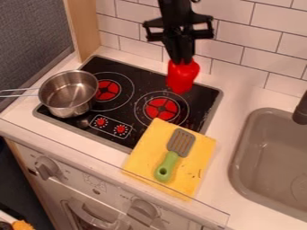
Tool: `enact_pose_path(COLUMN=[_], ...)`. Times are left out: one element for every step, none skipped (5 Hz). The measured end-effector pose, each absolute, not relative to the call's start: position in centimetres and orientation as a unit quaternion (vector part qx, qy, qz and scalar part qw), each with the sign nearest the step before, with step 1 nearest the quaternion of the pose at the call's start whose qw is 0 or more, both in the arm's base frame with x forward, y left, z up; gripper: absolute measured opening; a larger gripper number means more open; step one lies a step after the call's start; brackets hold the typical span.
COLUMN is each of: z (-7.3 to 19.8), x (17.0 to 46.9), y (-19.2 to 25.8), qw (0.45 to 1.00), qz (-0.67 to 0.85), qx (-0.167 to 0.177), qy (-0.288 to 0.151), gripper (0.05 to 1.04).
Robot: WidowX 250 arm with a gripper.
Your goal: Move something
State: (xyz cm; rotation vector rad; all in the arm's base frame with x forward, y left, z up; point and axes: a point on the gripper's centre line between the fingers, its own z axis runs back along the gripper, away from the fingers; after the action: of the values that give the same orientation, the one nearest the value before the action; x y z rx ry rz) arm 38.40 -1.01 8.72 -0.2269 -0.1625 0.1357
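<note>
The red toy, perhaps a bell pepper (182,77), is up at the gripper (182,60), over the back of the black stovetop (141,80), and from where I stand the fingers look to be pinching it around its top. I can't tell whether its lower end hangs clear of the glass or just brushes it. Nearest to it is the right-hand burner (160,108), a little toward the front. Past that, a yellow cloth (201,167) laps over the stove's front right corner onto the white bench (224,134), with a green-handled spatula (168,164) lying on it at a slant. Off on the far side of the stove sits a metal saucepan (71,110), its handle pointing away from the burners, while the grey sink (239,157) and its dark faucet (301,110) are over past the cloth. As I'd judge it, the grasp is done and the move itself is partway at best: the toy has yet to be set down and let go. Nobody has named a spot for it, so I couldn't say how far it has to travel
</note>
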Motion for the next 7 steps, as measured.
enact_pose_path(z=[7.8, 7.4, 7.4, 7.3, 9.4, 11.7, 12.4], x=[38.4, 38.7, 38.5, 38.4, 38.4, 38.1, 37.7], y=[-1.7, -2.3, -2.4, -2.4, -2.0, -2.2, -2.1], qw=[0.989, 0.987, 0.987, 0.988, 0.988, 0.990, 0.991], qz=[0.063, 0.060, 0.059, 0.054, 0.056, 0.044, 0.041], qx=[-0.120, -0.137, -0.140, -0.137, -0.125, -0.088, -0.071], qy=[-0.066, -0.058, -0.053, -0.049, -0.072, -0.097, -0.104], gripper=[0.160, 0.223, 0.482, 0.789, 0.999, 1.005, 1.000])
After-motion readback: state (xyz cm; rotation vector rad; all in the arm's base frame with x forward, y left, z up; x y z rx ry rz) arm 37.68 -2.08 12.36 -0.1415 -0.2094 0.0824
